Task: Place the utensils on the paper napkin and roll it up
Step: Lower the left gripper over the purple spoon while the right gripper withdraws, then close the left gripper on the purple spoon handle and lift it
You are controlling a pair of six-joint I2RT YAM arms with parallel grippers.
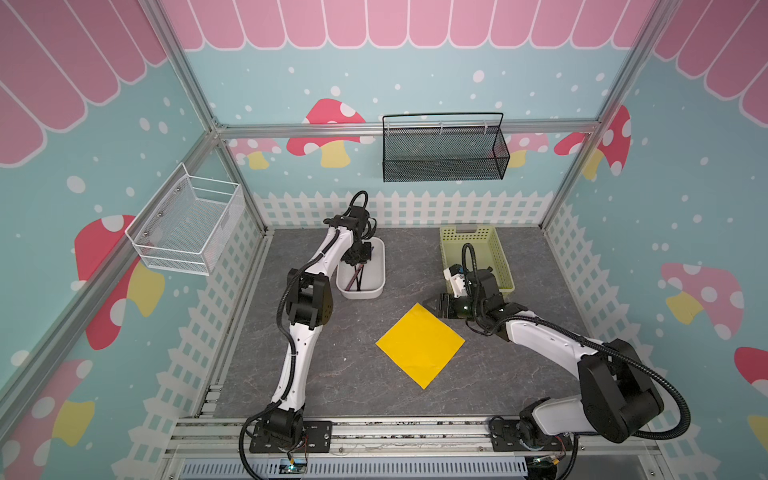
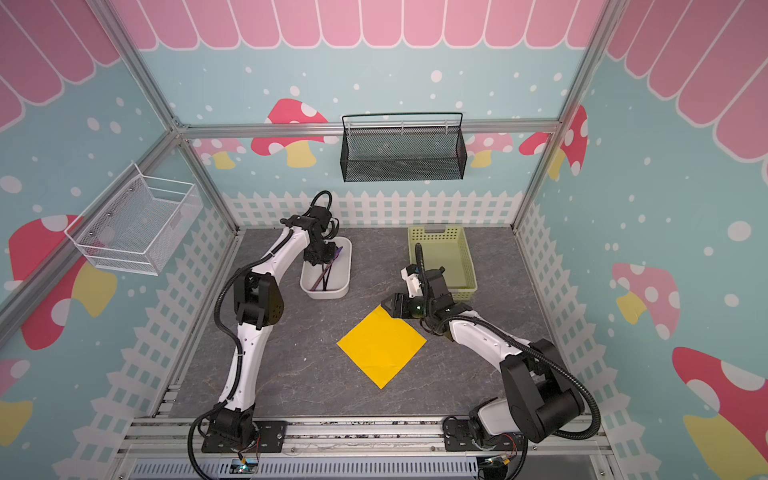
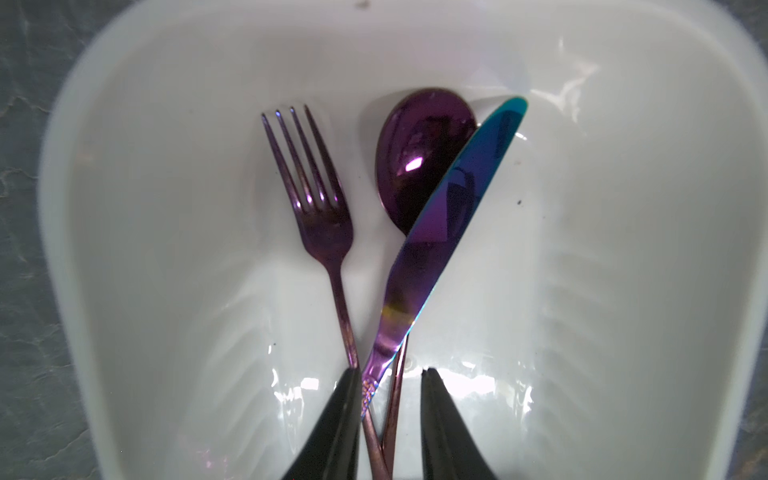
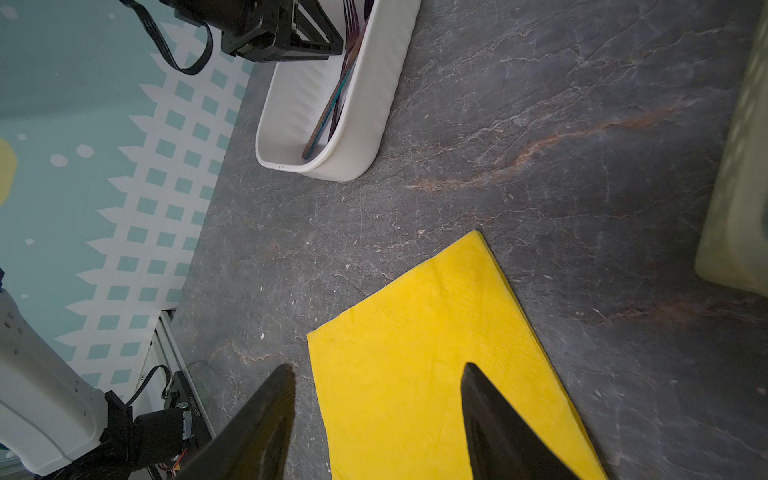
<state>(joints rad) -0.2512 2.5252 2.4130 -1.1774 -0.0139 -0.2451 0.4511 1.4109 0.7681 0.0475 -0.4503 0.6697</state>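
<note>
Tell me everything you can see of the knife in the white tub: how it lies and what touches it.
The knife is slim, glossy and metallic-looking, its blade blue near the rounded tip and purple toward the handle. It lies slanted in the white tub, its blade overlapping the spoon at one edge of the bowl. Its handle crosses the fork handle between the fingers of the left gripper.

grey tabletop: napkin, white tub, green basket

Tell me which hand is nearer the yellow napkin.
Right. The right hand is over the napkin, at its far corner; the left hand is in the white tub, around the utensils.
</note>
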